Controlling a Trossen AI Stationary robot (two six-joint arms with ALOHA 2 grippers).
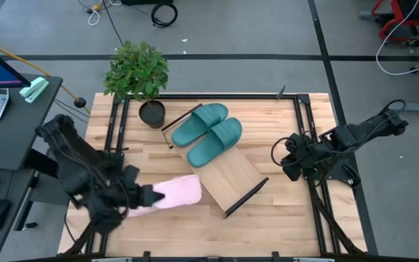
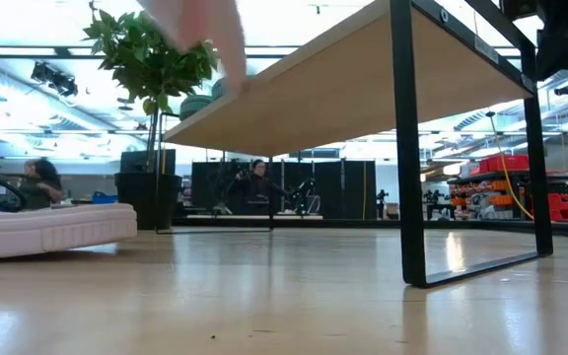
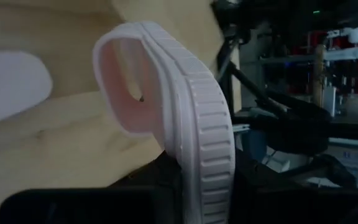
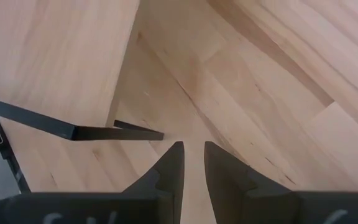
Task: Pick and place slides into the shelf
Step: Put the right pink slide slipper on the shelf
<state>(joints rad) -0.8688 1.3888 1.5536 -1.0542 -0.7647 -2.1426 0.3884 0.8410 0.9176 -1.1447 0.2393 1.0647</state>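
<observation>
My left gripper (image 1: 150, 196) is shut on a light pink slide (image 1: 180, 191) over the table's near left part, just beside the shelf's near end. The second pink slide (image 1: 141, 212) lies sole down on the table under the arm, and shows in the low view as a pink slide (image 2: 47, 229). Both teal-green slides (image 1: 208, 132) sit side by side on the far half of the shelf (image 1: 233, 173), a light board set diagonally on black end bars. My right gripper (image 1: 289, 164) is part open and hovers at the table's right, past the shelf. My left gripper holds the pink slide by one end of its sole (image 3: 199, 180), pinched between the two fingers across the ribbed side edge. The fingers slant down from the table's left. The slide is lifted clear, its strap (image 3: 126, 87) and free end pointing toward the shelf.
A potted plant (image 1: 138, 73) stands at the table's far left corner, close to the shelf's far end bar (image 1: 172, 129). The shelf's near half is bare board. Bare tabletop (image 4: 241, 81) lies under the right gripper. People sit in the room beyond the table.
</observation>
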